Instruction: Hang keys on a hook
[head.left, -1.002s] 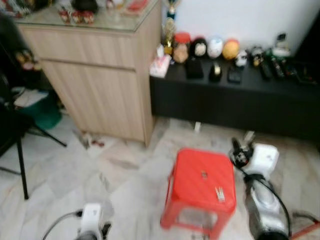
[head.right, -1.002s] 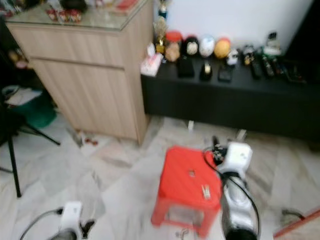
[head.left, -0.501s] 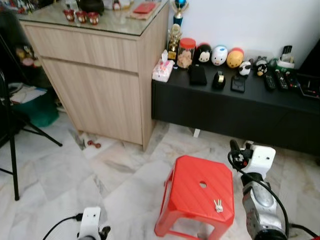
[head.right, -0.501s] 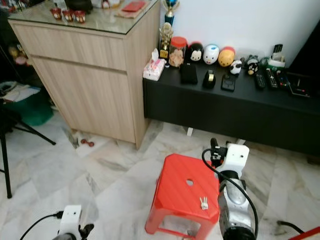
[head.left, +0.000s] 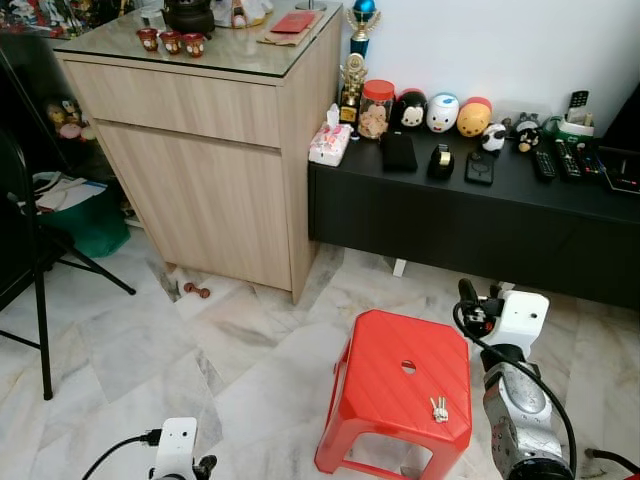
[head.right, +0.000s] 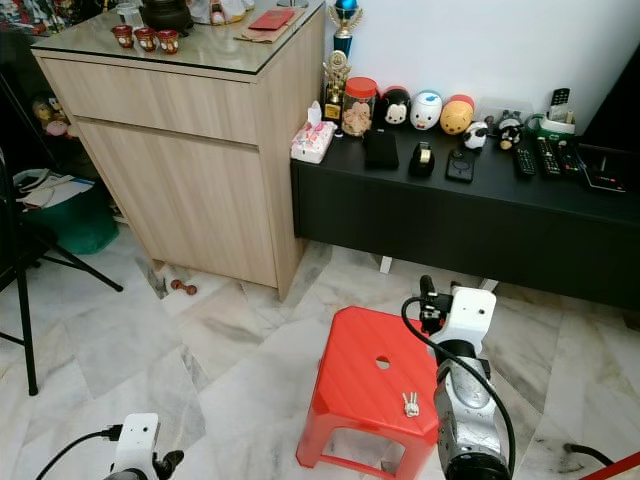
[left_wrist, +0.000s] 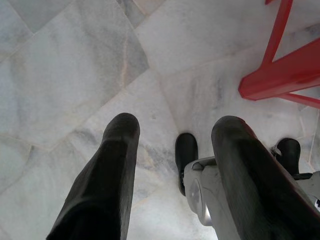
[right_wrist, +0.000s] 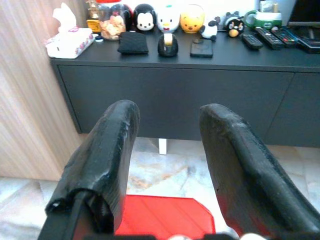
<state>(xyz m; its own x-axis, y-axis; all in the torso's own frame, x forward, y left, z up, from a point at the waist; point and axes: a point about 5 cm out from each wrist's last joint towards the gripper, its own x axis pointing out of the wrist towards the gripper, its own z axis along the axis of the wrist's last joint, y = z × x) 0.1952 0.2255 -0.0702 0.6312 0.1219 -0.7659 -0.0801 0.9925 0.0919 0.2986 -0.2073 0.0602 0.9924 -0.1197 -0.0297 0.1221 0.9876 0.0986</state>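
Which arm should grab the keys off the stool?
Probably the right. The keys lie at the stool's right edge, close beside the raised, open right hand. The left hand hangs low near the floor, farther off.

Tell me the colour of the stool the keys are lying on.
Red; the stool shows best in the left eye view.

Red stool (head.left: 400, 385); black console (head.left: 480, 215); grey-veined white marble floor (head.left: 150, 340).

My views are sharp, evenly lit, bright indoor light; soft shadow under stool (head.left: 404, 392); dim upper left corner.
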